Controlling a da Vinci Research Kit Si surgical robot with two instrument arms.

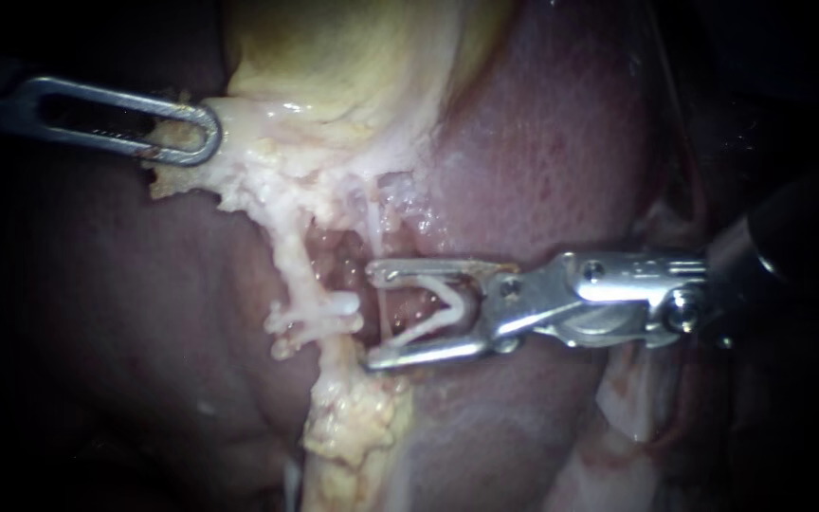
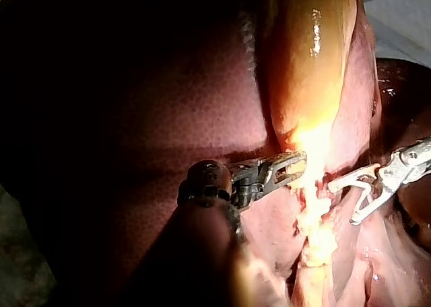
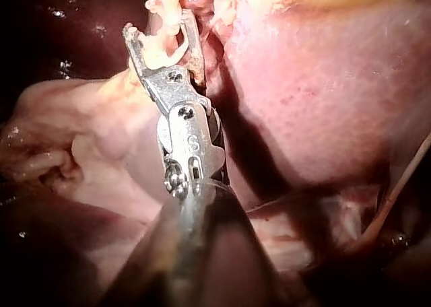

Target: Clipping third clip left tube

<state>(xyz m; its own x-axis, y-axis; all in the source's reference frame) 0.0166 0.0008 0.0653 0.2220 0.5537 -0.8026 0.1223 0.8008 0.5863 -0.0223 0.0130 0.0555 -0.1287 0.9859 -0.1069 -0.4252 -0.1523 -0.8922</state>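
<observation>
My right instrument [image 1: 372, 316] comes in from the right, its jaws spread wide around a white V-shaped clip [image 1: 447, 308] that touches both of them. A thin pale tube [image 1: 376, 228] runs down into the gap between those jaws. To its left, a thicker, fat-covered tube [image 1: 288, 261] carries a short white cross-piece [image 1: 324, 308] just off the jaw tips. My left instrument [image 1: 203, 133] has its jaws shut on pale tissue at the gallbladder's [image 1: 353, 57] lower end. The right wrist view shows the clip [image 3: 168, 51] between the spread jaws of my right instrument [image 3: 158, 23].
Dark red liver [image 1: 561, 123] surrounds the field on both sides. Yellow fatty tissue [image 1: 353, 427] hangs below the tubes. In the left wrist view my left instrument [image 2: 296, 164] faces my right instrument [image 2: 344, 203] across the lit strand of tissue.
</observation>
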